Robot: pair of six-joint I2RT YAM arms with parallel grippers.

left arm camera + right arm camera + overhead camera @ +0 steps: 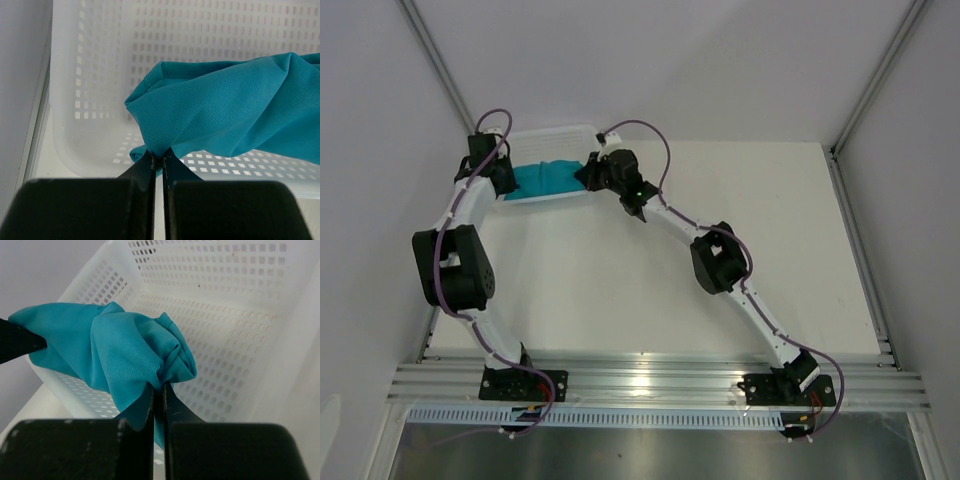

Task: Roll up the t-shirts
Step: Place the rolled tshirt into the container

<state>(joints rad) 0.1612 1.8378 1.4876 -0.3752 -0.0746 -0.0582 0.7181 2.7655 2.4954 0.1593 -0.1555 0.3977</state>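
A teal t-shirt (pixel 546 177), bunched into a roll, hangs between both grippers over a white perforated basket (pixel 555 133) at the table's far left. My left gripper (pixel 504 180) is shut on the shirt's left end; in the left wrist view the t-shirt (pixel 230 112) rises from the pinched tips of that gripper (pixel 160 156). My right gripper (pixel 588 176) is shut on the right end; in the right wrist view the folded t-shirt (pixel 125 352) gathers at the tips of this gripper (pixel 159 386). No neck label shows.
The basket's latticed walls (pixel 210 270) rise behind the cloth, and its floor (pixel 235 165) lies under it. White walls close in at left and back. A metal rail (pixel 650 380) runs along the near table edge, by the arm bases.
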